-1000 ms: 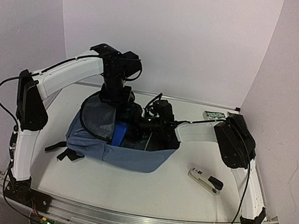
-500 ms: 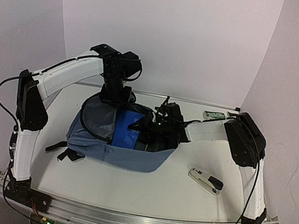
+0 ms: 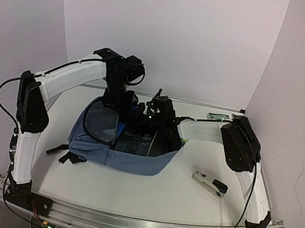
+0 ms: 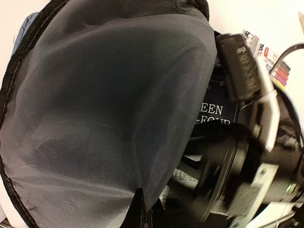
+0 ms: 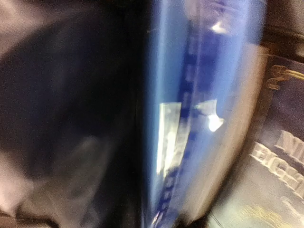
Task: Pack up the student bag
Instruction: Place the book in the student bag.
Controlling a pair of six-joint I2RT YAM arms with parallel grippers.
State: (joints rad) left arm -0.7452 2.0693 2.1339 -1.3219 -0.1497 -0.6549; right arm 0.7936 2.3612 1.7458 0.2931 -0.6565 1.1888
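Note:
The slate-blue student bag [image 3: 134, 162] lies open at mid table. My left gripper [image 3: 120, 99] is shut on the edge of its dark grey lining flap [image 4: 104, 109] and holds it up; the pinch shows low in the left wrist view [image 4: 145, 213]. A navy book with pale lettering [image 3: 137, 140] lies inside, also seen past the flap [image 4: 216, 111]. My right gripper [image 3: 152, 109] is at the bag's far rim, inside the opening. The right wrist view is blurred: a bright blue item [image 5: 190, 118] fills the middle beside the book [image 5: 280, 161], and the jaws do not show.
A grey and black stapler [image 3: 210, 183] lies on the table right of the bag. A small green and white packet [image 3: 218, 117] sits at the back right by the wall. The bag's black straps [image 3: 63, 152] trail to the left.
The bright blue item that stood across the bag's opening now shows only as a strip there, and the navy book's cover is now exposed. The right gripper has shifted toward the bag's far rim. The left arm has barely moved.

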